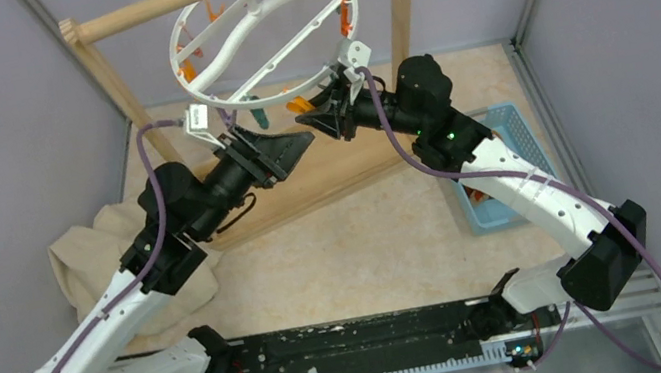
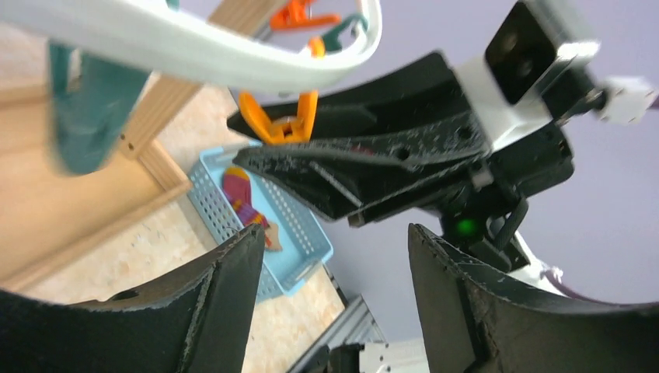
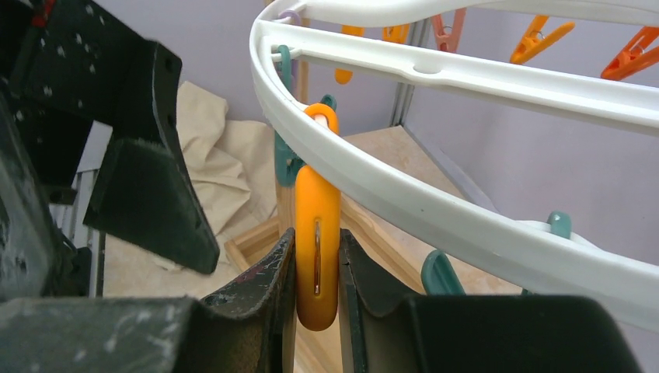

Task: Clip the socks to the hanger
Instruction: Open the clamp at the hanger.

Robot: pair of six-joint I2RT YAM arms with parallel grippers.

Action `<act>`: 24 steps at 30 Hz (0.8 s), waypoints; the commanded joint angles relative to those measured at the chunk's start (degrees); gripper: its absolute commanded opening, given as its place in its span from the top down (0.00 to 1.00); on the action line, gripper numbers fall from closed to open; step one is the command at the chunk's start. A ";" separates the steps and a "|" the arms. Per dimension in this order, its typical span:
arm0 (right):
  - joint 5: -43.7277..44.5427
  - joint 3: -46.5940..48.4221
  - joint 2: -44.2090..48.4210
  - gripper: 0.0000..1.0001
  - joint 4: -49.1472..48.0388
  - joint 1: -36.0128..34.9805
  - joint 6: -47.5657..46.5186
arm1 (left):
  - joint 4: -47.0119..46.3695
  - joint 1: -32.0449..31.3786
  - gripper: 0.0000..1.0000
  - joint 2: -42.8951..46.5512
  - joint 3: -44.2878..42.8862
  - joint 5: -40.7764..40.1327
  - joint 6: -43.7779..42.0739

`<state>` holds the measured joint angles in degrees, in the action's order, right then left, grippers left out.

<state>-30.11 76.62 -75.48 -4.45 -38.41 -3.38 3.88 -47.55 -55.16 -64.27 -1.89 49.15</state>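
While your right tool (image 3: 316, 256) pinches 1 orange clip (image 3: 317, 233) on its 2 flat sides, your left tool (image 2: 334, 233) is spread wide with nothing in it. The 2 tools are just beside each other, under the near edge of the hanger (image 3: 435, 210).

That hanger hangs by its hook from the wooden stand (image 1: 164, 3). It looks light and stiff, so I think it will swing if you push it. The clip looks small, hard and springy. Squeeze it near its top end to make its mouth open.

I can see 1 sock (image 2: 237, 194), purple and orange, lying in the blue basket (image 2: 299, 233) on the surface to your right. It is well apart from both tools. A small bit beside it may be the other sock, but I cannot tell. Socks are most likely soft, light and floppy, so grab one by its open edge and let it hang.

Count: 1 hanger, 1 basket, 2 tools, 1 sock for sure. The clips are orange, teal, purple and pink, and too many are hidden to count.
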 commanded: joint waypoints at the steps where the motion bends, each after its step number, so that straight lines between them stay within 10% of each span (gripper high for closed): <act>1: -1.49 1.87 1.69 1.00 -0.99 -0.61 0.18 | -0.32 -0.35 0.26 1.37 -4.11 -8.34 -5.81; 24: -2.23 1.03 3.19 1.00 -1.64 -0.59 0.99 | -3.44 -0.35 0.21 -3.73 -5.92 -18.31 -11.44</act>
<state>-30.65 76.62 -74.22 -4.62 -38.41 -2.81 3.40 -47.55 -59.35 -70.24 -18.13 39.64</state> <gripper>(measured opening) 0.210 0.799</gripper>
